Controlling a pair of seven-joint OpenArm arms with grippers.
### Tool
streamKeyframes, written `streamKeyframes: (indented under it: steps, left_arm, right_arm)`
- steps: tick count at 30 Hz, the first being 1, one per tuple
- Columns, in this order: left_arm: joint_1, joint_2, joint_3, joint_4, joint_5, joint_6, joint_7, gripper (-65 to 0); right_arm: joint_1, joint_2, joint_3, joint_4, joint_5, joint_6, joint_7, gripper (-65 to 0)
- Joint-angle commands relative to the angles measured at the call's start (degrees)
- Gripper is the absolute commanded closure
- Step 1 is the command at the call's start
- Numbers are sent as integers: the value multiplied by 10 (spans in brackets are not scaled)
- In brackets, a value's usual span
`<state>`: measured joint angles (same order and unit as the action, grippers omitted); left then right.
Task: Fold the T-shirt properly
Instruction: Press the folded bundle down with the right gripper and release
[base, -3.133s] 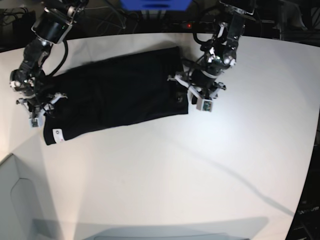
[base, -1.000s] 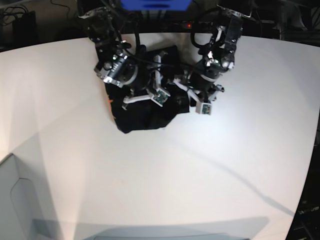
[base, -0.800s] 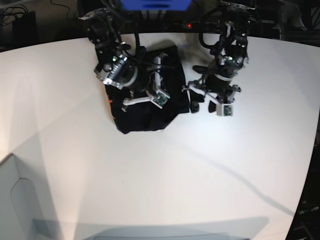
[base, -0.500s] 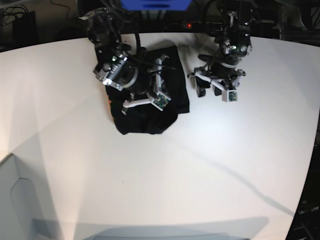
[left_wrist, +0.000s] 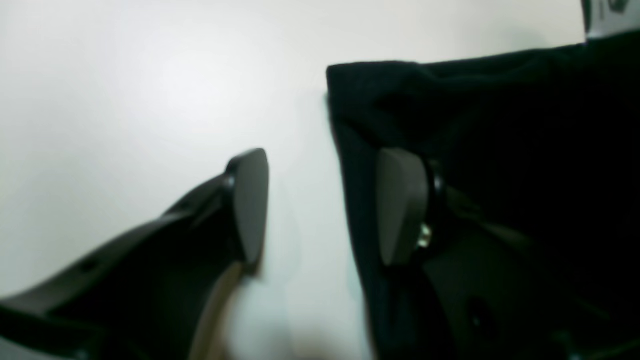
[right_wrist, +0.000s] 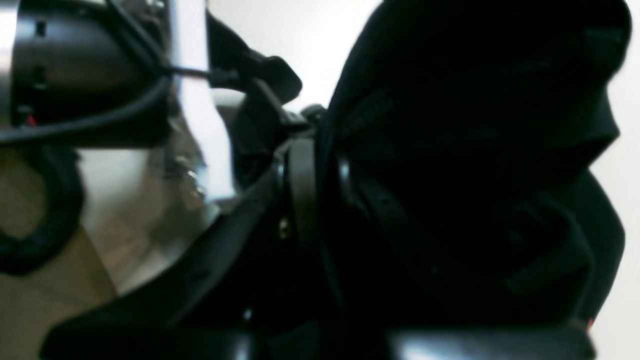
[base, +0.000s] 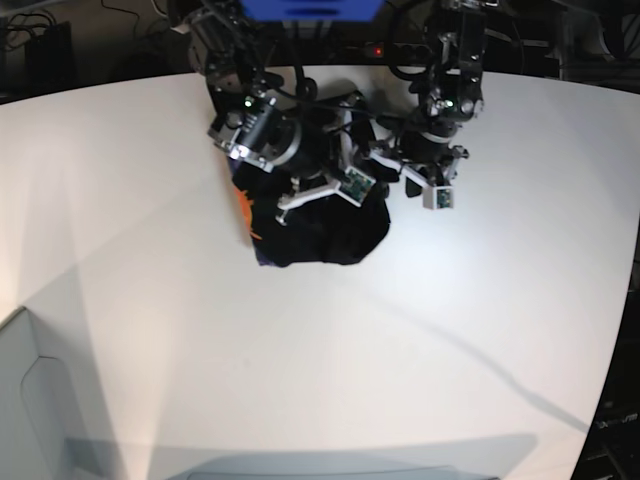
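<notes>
one black T-shirt (base: 320, 235), two robot arms, one white table (base: 300, 350)

My left gripper (left_wrist: 320, 205) is showing matte black fingers (left_wrist: 248, 200) with grey wedge pads; my right gripper (right_wrist: 320, 190) is showing black links, cabling, one brass screw.

White tabletop (base: 300, 360), curved far edge, mostly bare, with soft shadows across its near part. Blue box-like item (base: 310, 8) beyond tabletop's far edge, top cut off by frame. Small red light (base: 377, 49) just right of blue item, behind the far edge. Dark cables (base: 30, 40) behind tabletop's far-left edge. Pale grey panel (base: 30, 400) at tabletop's near-left corner.
</notes>
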<state>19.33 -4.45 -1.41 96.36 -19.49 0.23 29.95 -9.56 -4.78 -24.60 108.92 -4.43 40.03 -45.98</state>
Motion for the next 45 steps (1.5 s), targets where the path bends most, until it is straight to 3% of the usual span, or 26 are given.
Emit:
streamKeyframes:
  steps: [1,14,17,22,26,33,38,45]
  left_arm:
    - [1,-1,0,7,-2,0,7,-339]
    - [37,-20,-23,91,-1,4,7,-339]
    - [55,-20,-55,107,-1,2,7,-339]
    - [80,-20,-122,138,-1,0,7,-339]
    - [92,-18,-177,160,-2,0,7,-339]
    - [91,-15,-251,164,-12,0,7,-339]
    - [92,-19,-288,162,-88,0,7,-339]
    - [91,-19,-296,162,-99,0,7,-339]
  right_arm:
    - [4,-6,-5,2,14,0,16,0]
    - [10,5,-3,-38,13,0,16,0]
    - [10,18,-8,-38,13,0,16,-61]
    - [6,19,-7,-32,16,0,16,-227]
    - [-9,18,-7,12,17,0,14,-291]
    - [-13,16,6,80,14,0,16,-295]
    - [8,16,79,78,17,0,16,-298]
    - [33,21,126,63,15,0,14,-298]
